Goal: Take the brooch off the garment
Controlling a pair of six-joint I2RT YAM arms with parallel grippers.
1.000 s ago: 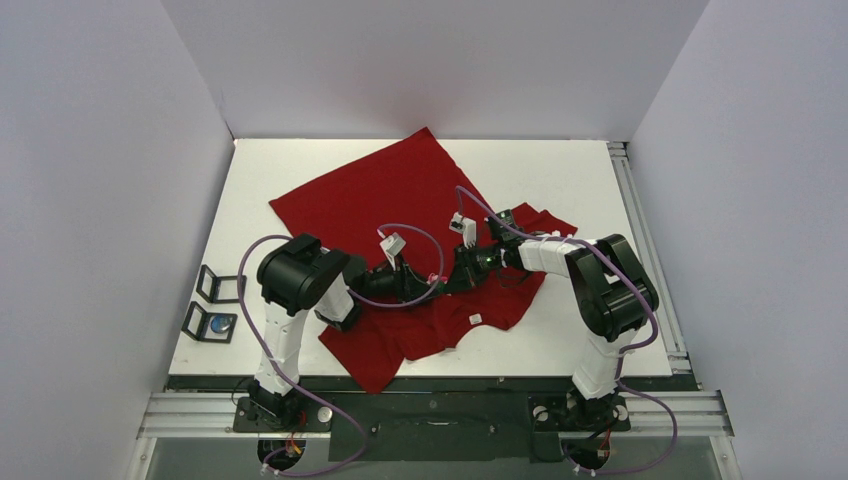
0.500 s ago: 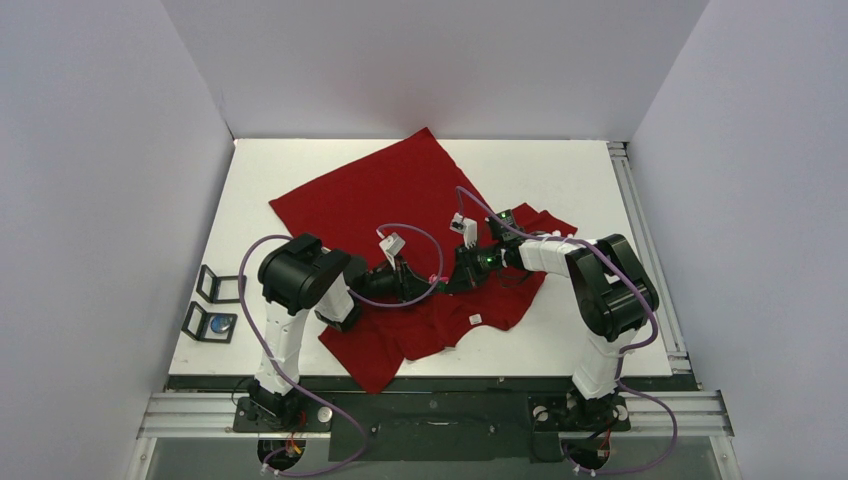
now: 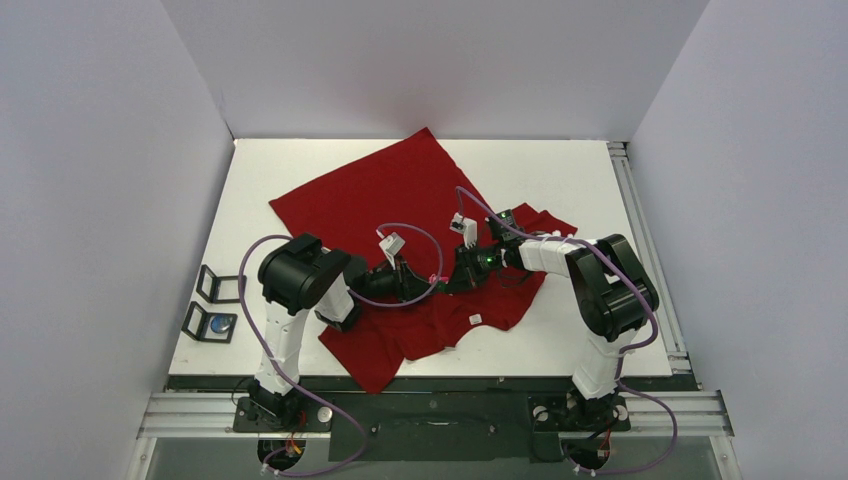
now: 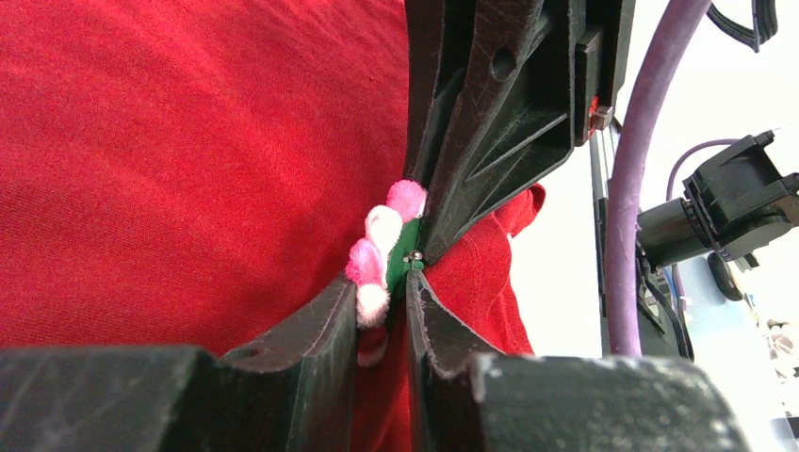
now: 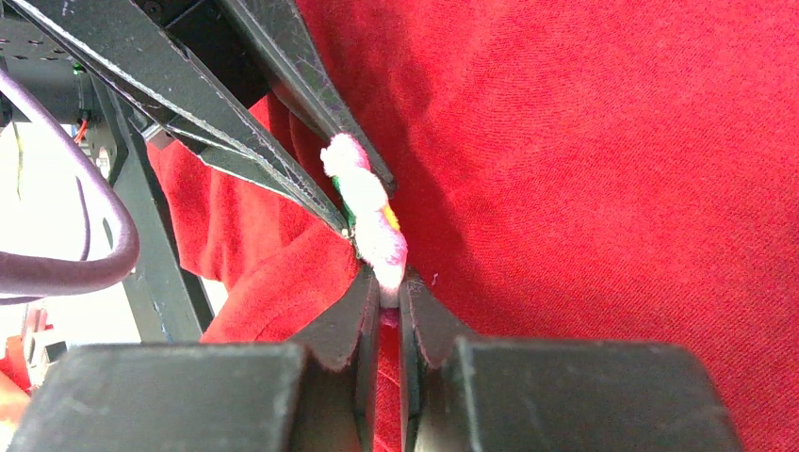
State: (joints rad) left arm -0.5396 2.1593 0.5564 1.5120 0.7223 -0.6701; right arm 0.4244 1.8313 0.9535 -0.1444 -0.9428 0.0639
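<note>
- Since the shirt has to lie slack while I work on it, the desk point(image 3: 580, 180) carries most of it, a flat, matte white top, hard under soft cloth.
- The garment point(image 3: 370, 190) is spread in loose folds across the middle. It is a dark-red knit with a fine nap that rumples easily (its little white tag point(image 3: 476, 319) lies towards the near edge and is not my target).
- My left fingers point(image 4: 316, 325) are clenched on the brooch, one scuffed black plastic blade at the petal side and the other at the back. I judge this grip is there to steady it against a pull.
- My right fingers point(image 5: 344, 325) come in from the opposite side and are pinched shut on one petal, tips nearly meeting, so the two grips oppose each other.
- The brooch point(image 4: 382, 231) stands edge-on at a raised fold near the shirt's centre, between both sets of tips. It has fuzzy pink and white lobes, a glimpse of yellow and a flat green backing. Whether its pin has left the cloth I cannot tell.
</note>
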